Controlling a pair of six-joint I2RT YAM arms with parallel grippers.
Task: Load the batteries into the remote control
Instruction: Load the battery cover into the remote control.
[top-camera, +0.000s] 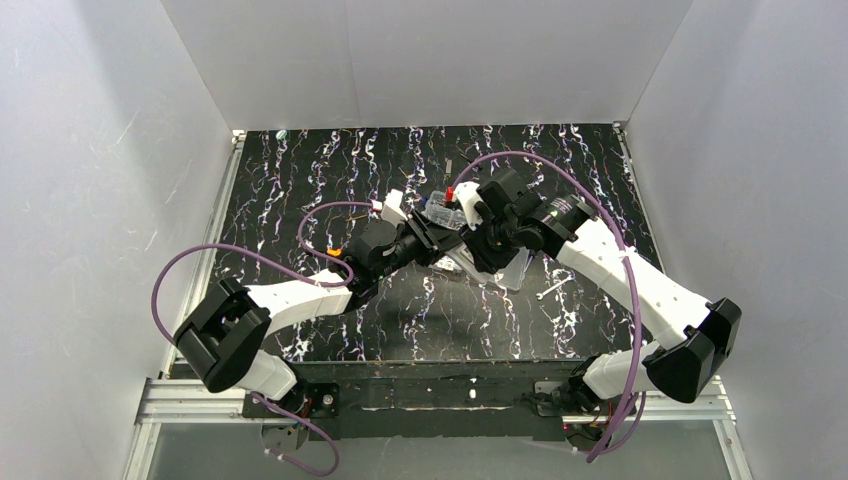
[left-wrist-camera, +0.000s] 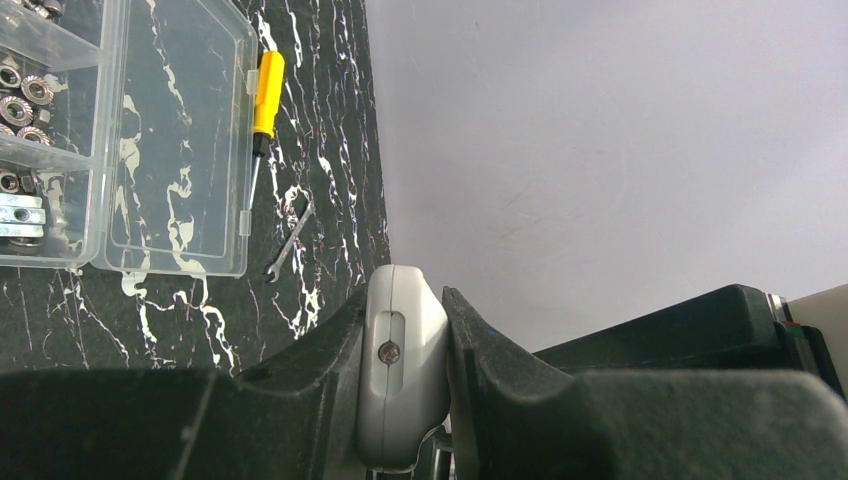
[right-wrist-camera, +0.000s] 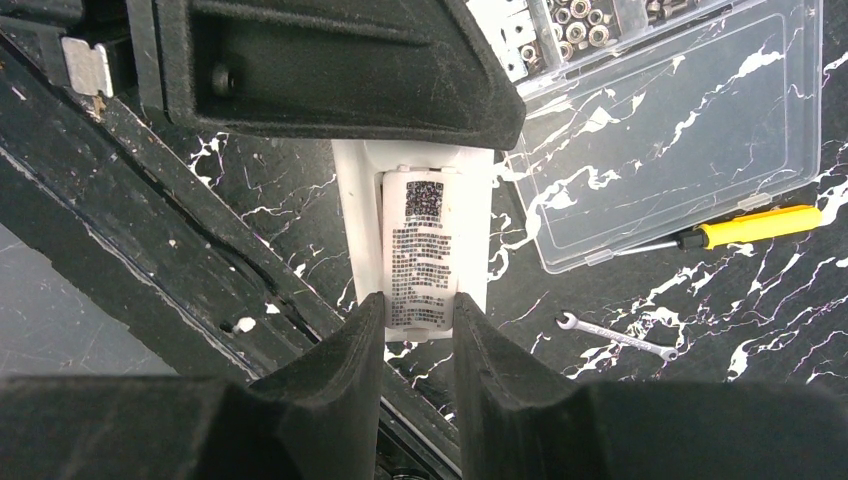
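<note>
My left gripper (left-wrist-camera: 402, 295) is shut on the white remote control (left-wrist-camera: 400, 370), pinching its thin sides and holding it off the table. In the right wrist view the remote (right-wrist-camera: 358, 200) shows its back. A white labelled cover piece (right-wrist-camera: 422, 240) with a printed code and text lies along that back and ends about at the near end. My right gripper (right-wrist-camera: 418, 300) is closed on the sides of that cover. The two grippers meet over the middle of the table (top-camera: 455, 240). I cannot make out any batteries.
A clear plastic compartment box (right-wrist-camera: 680, 120) with nuts and an open lid lies just beyond the grippers. A yellow-handled screwdriver (right-wrist-camera: 750, 228) and a small wrench (right-wrist-camera: 615, 335) lie on the black marbled table beside it. White walls enclose the table.
</note>
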